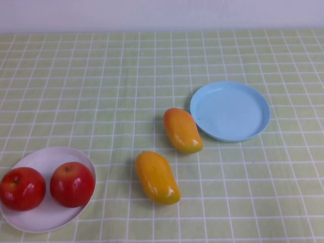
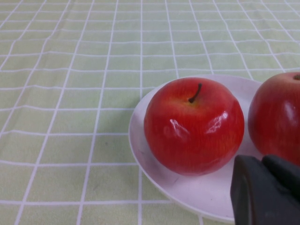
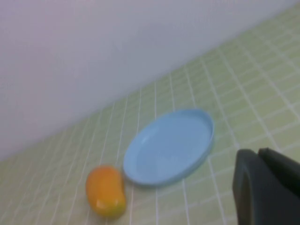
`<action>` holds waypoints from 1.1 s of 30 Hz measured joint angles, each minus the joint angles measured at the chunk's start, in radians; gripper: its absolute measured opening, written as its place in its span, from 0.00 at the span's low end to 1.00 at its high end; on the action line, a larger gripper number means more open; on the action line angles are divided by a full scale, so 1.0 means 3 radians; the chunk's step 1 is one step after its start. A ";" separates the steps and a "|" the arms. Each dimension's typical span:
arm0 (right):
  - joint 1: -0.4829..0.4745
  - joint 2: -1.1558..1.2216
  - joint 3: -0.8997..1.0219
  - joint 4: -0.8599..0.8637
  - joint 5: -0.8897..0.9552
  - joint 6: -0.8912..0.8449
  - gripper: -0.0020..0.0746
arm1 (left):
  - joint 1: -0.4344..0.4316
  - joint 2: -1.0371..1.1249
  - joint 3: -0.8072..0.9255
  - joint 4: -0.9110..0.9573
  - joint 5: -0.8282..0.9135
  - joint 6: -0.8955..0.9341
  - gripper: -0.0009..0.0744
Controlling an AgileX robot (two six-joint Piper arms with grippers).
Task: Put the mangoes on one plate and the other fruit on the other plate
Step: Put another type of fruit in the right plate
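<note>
1. White plate [image 1: 48, 217] sits at the near-left of the green checked cloth [image 1: 101, 91]. Both apples are on it, side by side and close together: one [image 1: 22, 188] overhangs its left rim, the other [image 1: 72, 184] is by its right rim.
2. Near mango [image 1: 157, 177] lies on the cloth right of the white plate, well clear of it.
3. Far mango [image 1: 182, 130] lies farther back and right of the white plate, just beside the blue plate [image 1: 230, 111]; whether it touches the rim is hard to call.
4. The blue plate is far right and back from the white plate, nothing on it.
5. Left gripper [image 2: 267, 190]: only a dark part shows in the left wrist view, low over the white plate's edge beside the apples; it is shut on nothing.
6. Right gripper [image 3: 267, 185]: only a dark part shows in the right wrist view, off beyond the blue plate; it is shut on nothing too.
</note>
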 joint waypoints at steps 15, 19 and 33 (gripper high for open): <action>0.0010 0.2492 -0.1833 -0.0119 0.2380 -0.0799 0.01 | 0.0000 0.0000 0.0000 0.0000 0.0000 0.0000 0.02; 0.0242 0.3060 -0.2165 -0.0263 0.2388 -0.0826 0.01 | 0.0000 0.0000 0.0000 0.0000 0.0000 0.0000 0.02; 0.2093 0.5173 -0.3874 -0.0532 0.2401 -0.0826 0.10 | 0.0000 0.0000 0.0000 0.0000 0.0000 0.0000 0.02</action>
